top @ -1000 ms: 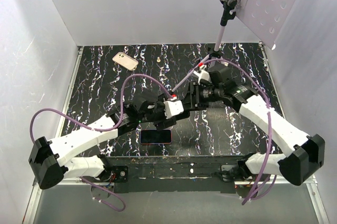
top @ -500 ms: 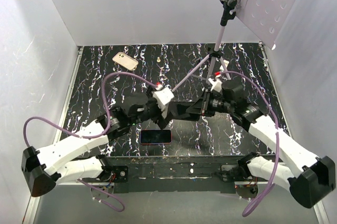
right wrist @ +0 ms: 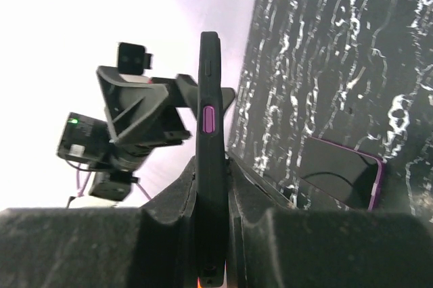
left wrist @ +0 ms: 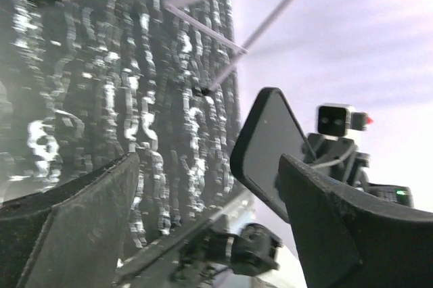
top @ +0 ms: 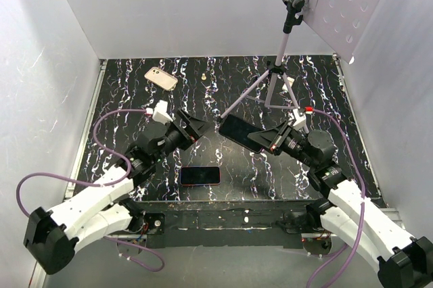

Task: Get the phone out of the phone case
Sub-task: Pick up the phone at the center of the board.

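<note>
Right gripper (right wrist: 212, 197): clamped on the lower edge of the case (right wrist: 209, 85), which stands edge-on between its fingers, purple side button toward the wrist camera.
Case: aloft, clear of the table (top: 122, 99), and slanting out toward the left gripper (left wrist: 208, 180). We cannot tell whether anything sits inside it.
Left gripper: jaws wide and holding nothing, facing the case's broad side from near by without touching it.
Phone on the table: screen up, below the case and nearer the arm bases. We judge it separate from the case and anything that may be in it.
Tripod (top: 274, 82): beyond the right gripper, one leg near the case's far end.
Risk: we hold the case by one narrow edge only, so a quick swing could lever it loose and drop it onto the phone beneath. A reach outward could clip the tripod leg.
</note>
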`<state>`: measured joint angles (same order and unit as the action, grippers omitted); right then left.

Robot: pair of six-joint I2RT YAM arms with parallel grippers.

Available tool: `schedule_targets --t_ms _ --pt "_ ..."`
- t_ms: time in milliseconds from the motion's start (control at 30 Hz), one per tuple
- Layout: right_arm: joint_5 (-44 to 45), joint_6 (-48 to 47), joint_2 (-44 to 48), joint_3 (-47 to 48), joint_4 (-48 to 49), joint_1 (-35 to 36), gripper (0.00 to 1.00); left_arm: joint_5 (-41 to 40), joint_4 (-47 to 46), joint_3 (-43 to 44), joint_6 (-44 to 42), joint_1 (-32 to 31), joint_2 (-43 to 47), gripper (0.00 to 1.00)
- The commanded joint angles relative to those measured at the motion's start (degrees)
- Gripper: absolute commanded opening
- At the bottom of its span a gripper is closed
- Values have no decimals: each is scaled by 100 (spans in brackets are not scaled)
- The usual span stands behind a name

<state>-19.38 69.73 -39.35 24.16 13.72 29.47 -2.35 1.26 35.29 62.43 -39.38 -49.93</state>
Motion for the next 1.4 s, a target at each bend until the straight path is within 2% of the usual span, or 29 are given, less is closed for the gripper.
schedule_targets --t_ms 0,100,167,433,533,600,667,700,733,833,900,967,1067,1167,1267,1367 --pt "180 778 130 -78 1703 -21 1 1077 -2240 -83 1288 0 -428 78" --pt "145 884 60 -148 1853 -12 1 1281 -3514 -372 1508 -87 -693 68" --pt "154 928 51 -184 1924 -12 1 1255 -3930 -496 1605 -167 -798 64" --pt "153 998 182 -289 2075 -3 1 1509 -4484 -409 1596 -325 -1308 41" --pt "92 884 270 -237 1908 -3 1 1641 -4581 -295 1596 -334 -1519 38" --pt "-22 849 253 -175 1880 -3 1 1755 -4809 -242 1553 -334 -1712 28" --pt "-232 692 244 -158 1863 -3 1 1869 -5055 -198 1483 -325 -1835 6" --pt "-355 508 296 -105 1654 6 1 1965 -5082 -128 1413 -282 -1871 0" --pt "-583 10 349 69 1260 -3 15 2210 -5057 -40 1255 -203 -1888 0" --pt "-866 -2027 341 1175 -1756 -12 50 3525 -4408 495 316 271 -1967 0" --pt "-928 -3215 201 1844 -3386 -12 65 4623 -3811 943 -343 579 -2099 0" --pt "-1146 -4078 25 2371 -4382 -12 75 5697 -3082 1417 -1089 729 -2309 0" --pt "-1708 -4958 -518 3162 -5560 -12 76 6841 -1169 2146 -2293 738 -2635 0" --pt "-2175 -5653 -1160 4024 -6274 -12 75 7449 643 2806 -3507 730 -2977 0" --pt "-2736 -6312 -1837 4824 -6889 -12 65 7740 1306 3124 -4115 695 -3014 0" --pt "-2879 -6481 -2233 5256 -7049 -12 61 7881 1509 3239 -4327 633 -2987 0"
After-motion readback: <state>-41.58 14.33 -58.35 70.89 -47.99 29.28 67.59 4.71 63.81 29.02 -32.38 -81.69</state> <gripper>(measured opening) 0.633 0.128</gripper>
